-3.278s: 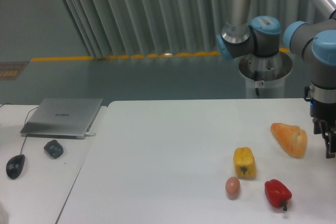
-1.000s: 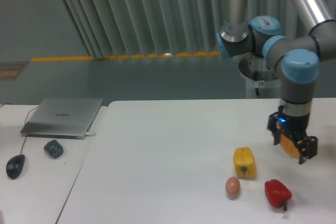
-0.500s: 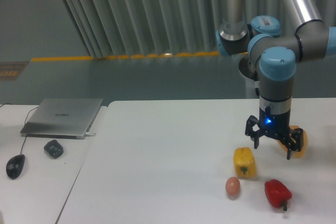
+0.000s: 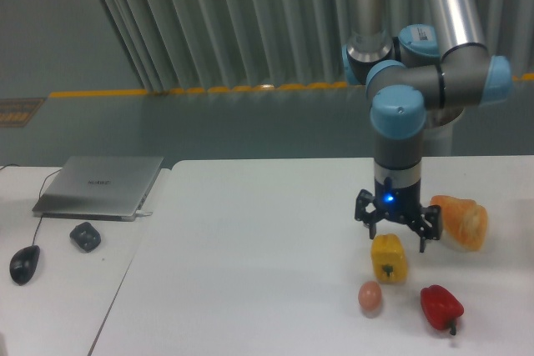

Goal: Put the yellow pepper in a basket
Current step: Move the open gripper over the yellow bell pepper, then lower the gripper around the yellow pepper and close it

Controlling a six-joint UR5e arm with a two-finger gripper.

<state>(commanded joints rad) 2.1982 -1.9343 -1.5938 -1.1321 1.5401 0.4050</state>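
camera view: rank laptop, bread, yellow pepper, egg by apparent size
1. laptop, clearly largest
2. bread
3. yellow pepper, close to the bread, so that order is unsure
4. egg, smallest

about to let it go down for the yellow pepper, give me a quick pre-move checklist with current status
1. Gripper open: ok, fingers spread wide.
2. Gripper over the yellow pepper: ok, it hangs well above the pepper's top.
3. Gripper empty: ok, nothing between the fingers.
4. Neighbours apart from the pepper: ok, the egg, red pepper and bread each show a gap to it.
5. Right finger free of the bread: cannot tell, they look close from this view.
6. Basket in sight: not ok, none appears in the camera view.
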